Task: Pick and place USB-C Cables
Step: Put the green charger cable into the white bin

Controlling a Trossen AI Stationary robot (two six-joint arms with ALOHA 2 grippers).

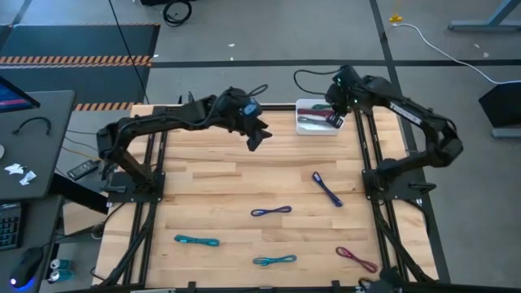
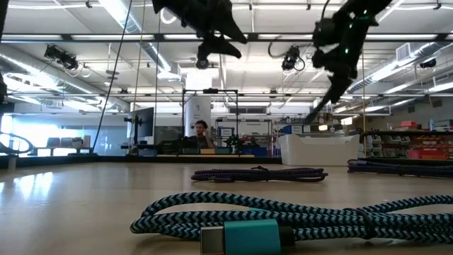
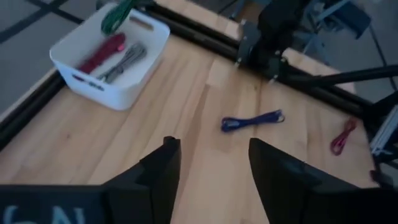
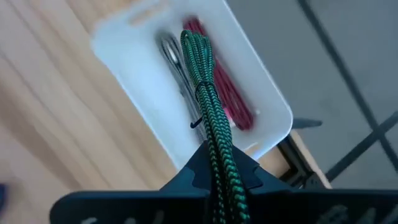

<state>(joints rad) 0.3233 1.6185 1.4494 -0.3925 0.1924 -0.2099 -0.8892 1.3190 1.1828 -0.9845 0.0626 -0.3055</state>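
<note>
My right gripper point(image 4: 217, 167) hovers over the white bin point(image 1: 307, 128) at the table's far edge, shut on a green USB-C cable bundle point(image 4: 204, 81). A maroon cable point(image 4: 231, 99) and a grey cable point(image 4: 171, 55) lie in the bin. My left gripper point(image 3: 214, 163) is open and raised above the far middle of the table point(image 1: 255, 135), holding nothing. Lying flat on the wood are a blue cable point(image 1: 327, 189), a purple cable point(image 1: 271, 212), two teal cables point(image 1: 196, 241) point(image 1: 274, 260) and a maroon cable point(image 1: 356, 259). My right gripper pinches the green bundle between its two fingers at one end point(image 4: 215, 142), coming from above and slanting down. The bundle runs on ahead of the fingertips, lifted clear, and its looped free end point(image 4: 188, 41) hangs over the bin's inside.
Black frame rails point(image 1: 370, 155) run along the table's left and right sides by each arm's base. The bin stands at the far edge between them. Bare wood point(image 1: 212, 187) lies between the left gripper and the scattered cables. A desk with gear point(image 1: 24, 138) stands left of the table.
</note>
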